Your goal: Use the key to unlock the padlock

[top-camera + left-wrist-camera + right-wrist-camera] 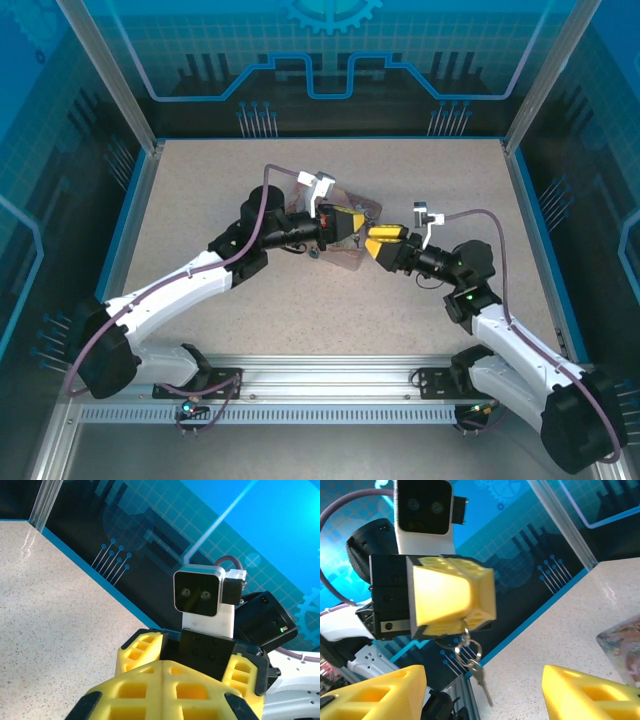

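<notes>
We see a speckled beige bench [200, 200] edged in blue. Behind the bench stands a blue wall [330, 60] printed with circuit lines and a gear. Aluminium posts [110, 80] rise at the bench's far corners, and a slotted rail [330, 385] runs along its near edge.

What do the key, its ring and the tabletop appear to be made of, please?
The key looks like metal, silvery-grey with a dull sheen. Its ring seems bright metal wire, catching light. The tabletop looks stone-like or laminate: beige, finely speckled, with soft reflections.
</notes>
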Controlling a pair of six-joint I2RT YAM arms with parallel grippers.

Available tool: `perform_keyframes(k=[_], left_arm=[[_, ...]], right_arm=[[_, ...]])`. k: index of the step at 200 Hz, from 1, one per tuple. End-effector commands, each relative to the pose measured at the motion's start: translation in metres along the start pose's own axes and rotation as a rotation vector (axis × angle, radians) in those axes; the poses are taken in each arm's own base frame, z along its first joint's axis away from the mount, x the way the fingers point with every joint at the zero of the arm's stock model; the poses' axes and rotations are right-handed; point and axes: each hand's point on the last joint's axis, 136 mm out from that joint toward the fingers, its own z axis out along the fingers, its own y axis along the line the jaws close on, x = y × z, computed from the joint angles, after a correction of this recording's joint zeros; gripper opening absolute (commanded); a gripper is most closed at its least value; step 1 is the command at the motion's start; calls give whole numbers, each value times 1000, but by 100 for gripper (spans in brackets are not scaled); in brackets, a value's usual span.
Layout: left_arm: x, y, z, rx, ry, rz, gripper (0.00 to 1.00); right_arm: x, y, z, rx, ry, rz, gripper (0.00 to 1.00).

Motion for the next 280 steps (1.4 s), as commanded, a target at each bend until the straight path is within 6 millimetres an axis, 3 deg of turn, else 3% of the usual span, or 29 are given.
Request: perform_keyframes(k=[1, 34, 86, 210, 242, 250, 261, 280], left_arm=[[-11, -20, -3, 55, -7, 67, 0], [-12, -21, -3, 59, -7, 63, 0], [-11, -19, -2, 53, -11, 57, 0], [-10, -17, -2, 49, -10, 59, 0], [-11, -17, -2, 49, -13, 61, 0], [-11, -18, -2, 50, -13, 62, 5], [-12, -18, -3, 47, -17, 62, 22], [-14, -18, -6, 35, -24, 73, 33]], right_arm=[[-11, 25, 9, -89, -7, -59, 61], [-14, 25, 17, -94, -3, -72, 55], [-12, 23, 25, -95, 12, -47, 36], [-15, 18, 26, -55, 0, -33, 0], [-12, 14, 24, -39, 6, -31, 0], [-11, 14, 24, -38, 7, -32, 0], [-11, 13, 24, -30, 9, -31, 0], [-7, 9, 23, -9, 19, -34, 0]])
